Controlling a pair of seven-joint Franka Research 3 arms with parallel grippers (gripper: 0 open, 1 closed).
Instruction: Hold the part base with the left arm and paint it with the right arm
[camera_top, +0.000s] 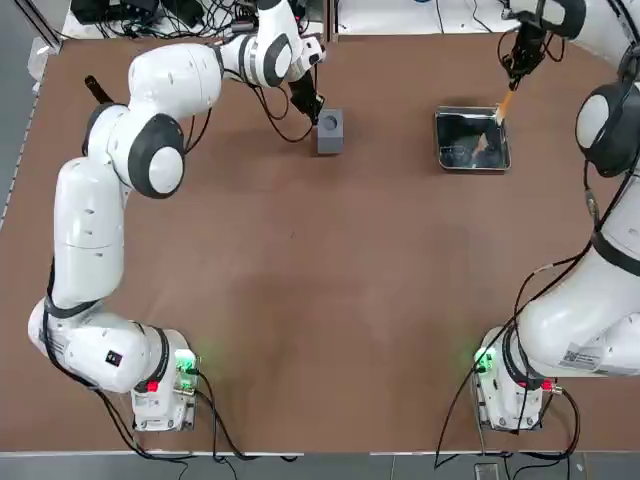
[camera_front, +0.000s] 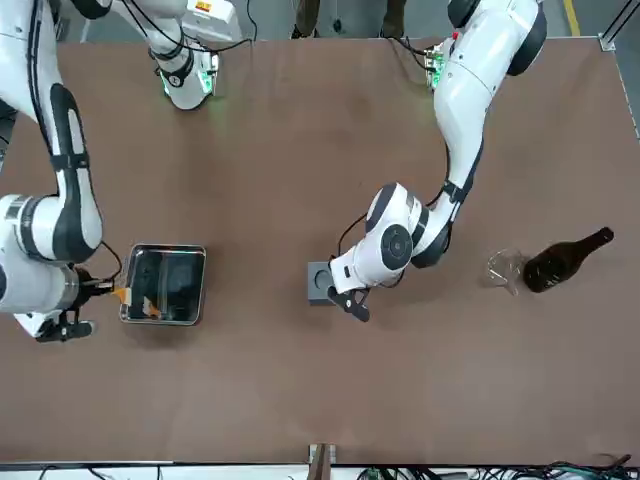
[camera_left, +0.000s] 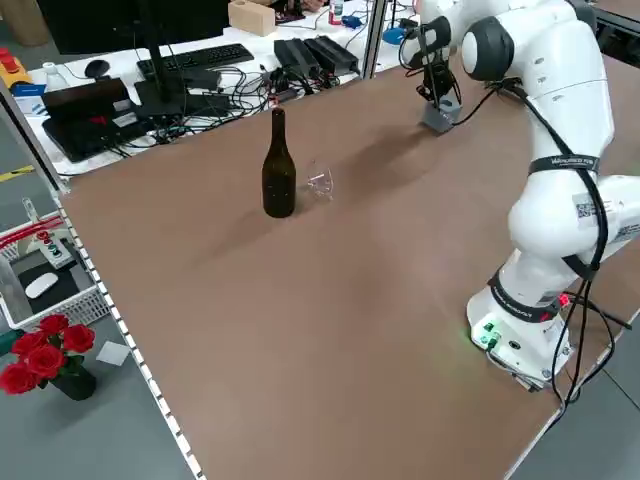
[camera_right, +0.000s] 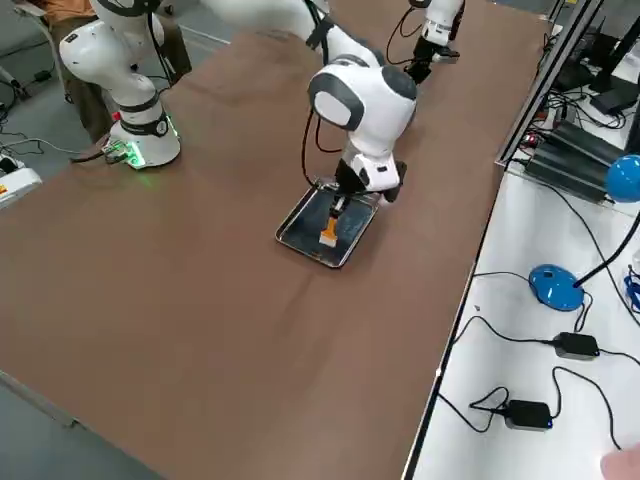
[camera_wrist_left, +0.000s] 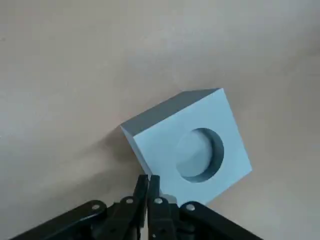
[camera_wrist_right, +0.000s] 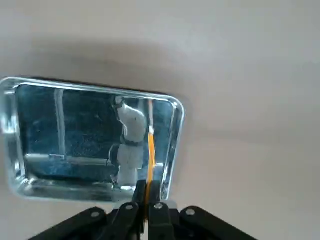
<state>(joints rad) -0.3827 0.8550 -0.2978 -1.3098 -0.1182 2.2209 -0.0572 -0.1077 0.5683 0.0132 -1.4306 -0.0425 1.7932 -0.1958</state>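
The small grey cube-like part base (camera_top: 330, 130) with a round top recess sits on the brown tabletop (camera_top: 320, 300), the left gripper (camera_top: 312, 112), jaws closed, just above its edge. The right gripper (camera_top: 517, 68), jaws clamped on an orange-handled brush (camera_top: 503, 104), holds it above the shiny metal tray (camera_top: 440, 140), probably to load paint.

No legible text, brand, number or sign in any view.

White label patches with dark QR-style marks on right arm (camera_top: 585, 355) lower segment, top view; characters unreadable.

Similar label on left arm (camera_left: 585, 210) mid segment, left side view; print too small to read.

Small dark square marking on left arm lower segment, top view; content indistinct.

Bottle (camera_left: 278, 166): no readable label.

Tray (camera_top: 441, 150), part base (camera_top: 330, 130): no markings visible.
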